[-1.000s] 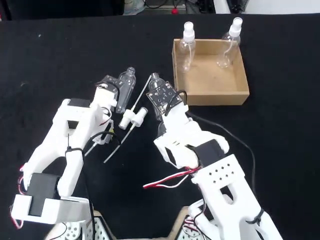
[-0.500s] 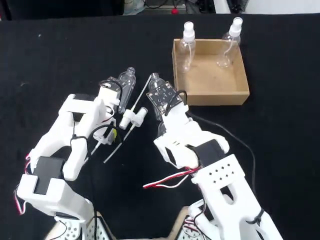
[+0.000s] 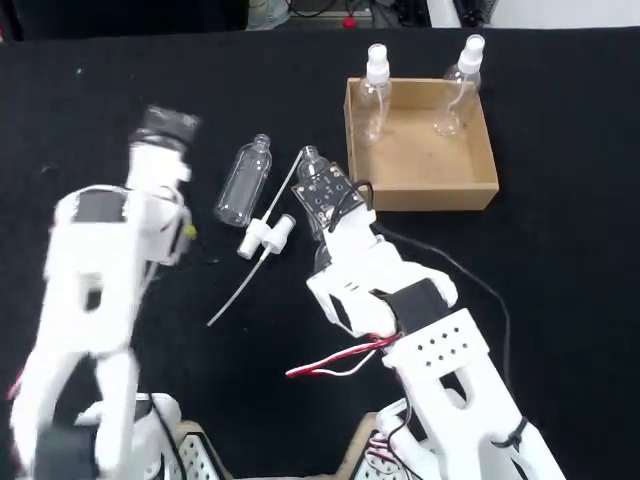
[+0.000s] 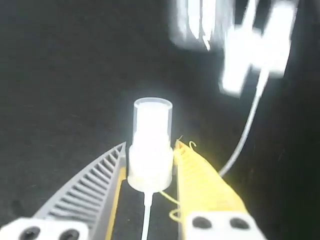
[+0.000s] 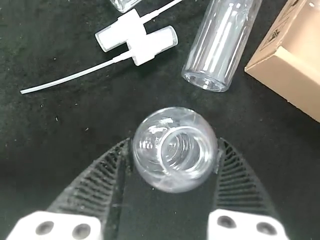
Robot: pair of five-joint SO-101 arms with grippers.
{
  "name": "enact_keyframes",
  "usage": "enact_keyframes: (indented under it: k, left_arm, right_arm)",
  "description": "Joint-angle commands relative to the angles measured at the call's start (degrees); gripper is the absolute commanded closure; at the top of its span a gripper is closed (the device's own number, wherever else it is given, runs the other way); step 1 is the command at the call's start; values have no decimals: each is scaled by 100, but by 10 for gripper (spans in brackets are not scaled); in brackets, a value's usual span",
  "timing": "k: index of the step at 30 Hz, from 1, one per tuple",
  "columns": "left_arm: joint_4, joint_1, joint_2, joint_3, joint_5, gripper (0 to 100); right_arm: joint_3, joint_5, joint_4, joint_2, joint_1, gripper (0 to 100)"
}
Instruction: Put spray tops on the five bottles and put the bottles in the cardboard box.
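Note:
My left gripper (image 4: 151,146) is shut on a white spray top (image 4: 152,131) whose thin tube hangs between the fingers; in the high view it (image 3: 160,128) is raised over the table's left side. My right gripper (image 5: 174,147) is shut on a clear bottle (image 5: 174,150) with its open mouth facing the camera, and it (image 3: 325,195) sits just left of the cardboard box (image 3: 420,190). A second open bottle (image 5: 222,42) lies beside the box corner (image 5: 295,55), and a third (image 3: 243,182) lies further left. Two loose spray tops (image 3: 267,235) lie between the arms.
Two bottles with spray tops (image 3: 377,85) (image 3: 460,80) stand at the back of the box. The loose tops' long thin tubes (image 3: 240,290) trail across the black cloth. A red and white cable (image 3: 330,365) hangs by the right arm.
The left arm has lifted and swung left, away from the lying bottle, carrying one spray top with its tube off the cloth. The right arm has kept still.

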Motion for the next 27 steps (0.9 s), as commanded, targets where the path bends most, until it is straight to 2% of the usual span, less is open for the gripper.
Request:
enact_keyframes:
  k: [1,9,17,21,27]
  left_arm:
    - [44,-163,-2040,-198,835,872]
    - [-756,-171,-4114,541,1644,873]
    - [-853,-171,-5266,391,2822,873]
    - [-888,-207,-5969,602,3007,873]
    - [-1600,-163,-7218,1209,3007,873]
  right_arm:
    - [-48,18,-387,-207,-132,815]
    - [-40,26,-510,-1332,-1398,818]
    - [-48,334,-1029,-1279,-1890,818]
    - [-40,378,-1371,-1182,-2312,818]
    - [-101,387,-1969,-532,-2382,819]
